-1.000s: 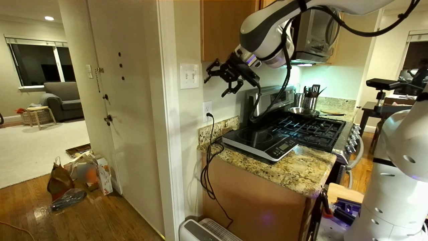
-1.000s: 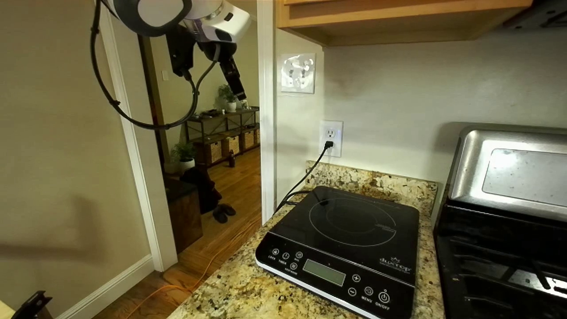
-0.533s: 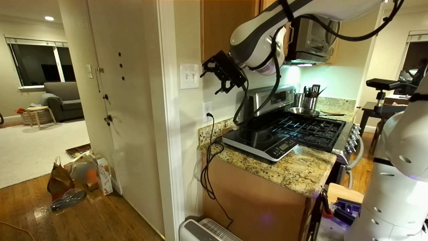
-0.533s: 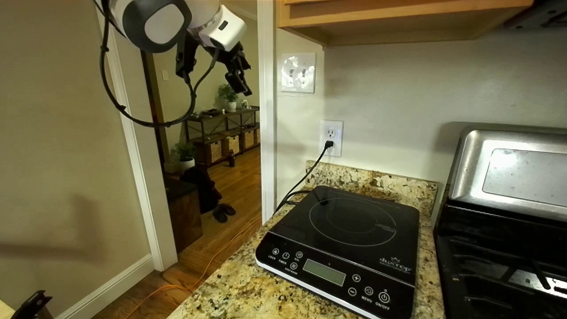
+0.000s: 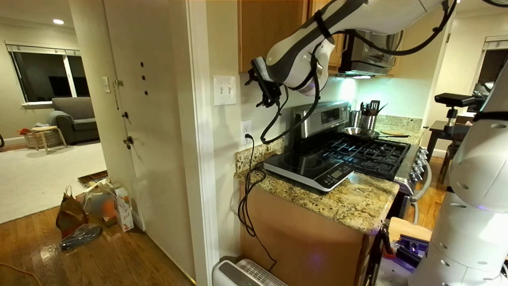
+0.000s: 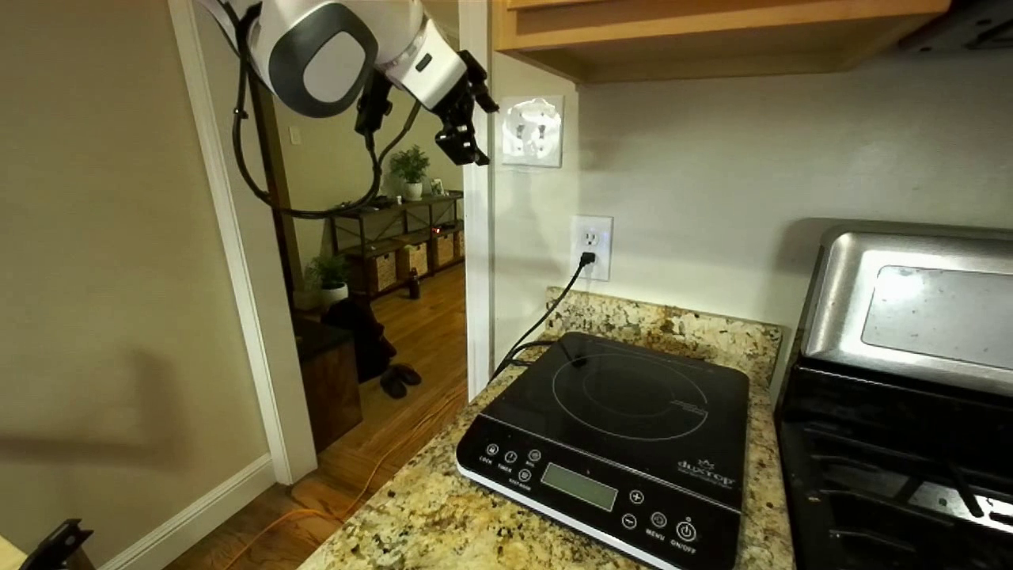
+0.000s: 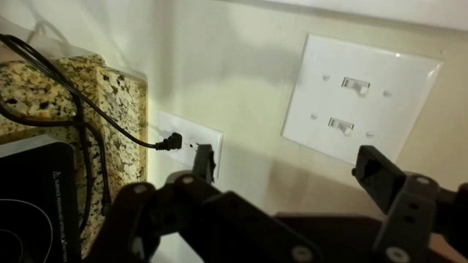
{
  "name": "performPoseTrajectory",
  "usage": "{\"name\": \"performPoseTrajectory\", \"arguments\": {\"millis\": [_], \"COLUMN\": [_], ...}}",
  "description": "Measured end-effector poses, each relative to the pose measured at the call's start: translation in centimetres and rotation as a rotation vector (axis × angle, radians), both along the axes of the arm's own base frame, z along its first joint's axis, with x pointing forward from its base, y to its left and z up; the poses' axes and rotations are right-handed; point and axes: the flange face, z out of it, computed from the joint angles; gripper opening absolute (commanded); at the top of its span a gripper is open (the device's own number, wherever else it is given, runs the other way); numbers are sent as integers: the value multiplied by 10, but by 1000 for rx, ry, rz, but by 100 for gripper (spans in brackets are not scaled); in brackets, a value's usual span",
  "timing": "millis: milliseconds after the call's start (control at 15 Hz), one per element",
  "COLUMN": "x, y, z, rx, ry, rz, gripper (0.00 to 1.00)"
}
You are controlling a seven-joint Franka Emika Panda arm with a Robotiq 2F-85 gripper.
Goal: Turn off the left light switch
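The white wall plate [image 5: 217, 99] has two toggle switches and shows in both exterior views [image 6: 533, 158]. In the wrist view the plate [image 7: 398, 109] appears turned on its side, with the door trim above it. The left light switch [image 7: 361, 88] is the upper one there; its lever tips to the right, away from the outlet side, like the other switch [image 7: 346, 129]. My gripper [image 7: 286, 157] is open and empty, apart from the wall. One fingertip overlaps the plate's lower edge in that view. In the exterior views the gripper [image 5: 254, 91] is beside the plate [image 6: 487, 132].
An outlet plate [image 7: 210, 133] with a black plug [image 7: 172, 141] is below the switches on the wall. A wooden cabinet [image 6: 712, 55] hangs above the counter. An induction cooktop [image 5: 305, 165] lies on the granite counter [image 5: 349, 202]. White door trim [image 5: 200, 119] runs left of the plate.
The arm has moved and my gripper has turned to face the wall. In an exterior view it has shifted right, close to the switch plate. It has stayed open.
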Motion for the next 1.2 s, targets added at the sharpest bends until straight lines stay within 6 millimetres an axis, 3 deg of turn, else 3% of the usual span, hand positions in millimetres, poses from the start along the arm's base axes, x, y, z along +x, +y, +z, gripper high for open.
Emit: {"name": "performPoseTrajectory", "arguments": {"millis": [200,800,1200], "x": [4,7,34], "y": [-9,-7,-12], "z": [5,3,4], "rx": [22,29,41], "ry": [-21,-19,-31], "rz": [-33,-31,-28], "gripper": [100,100,100]}}
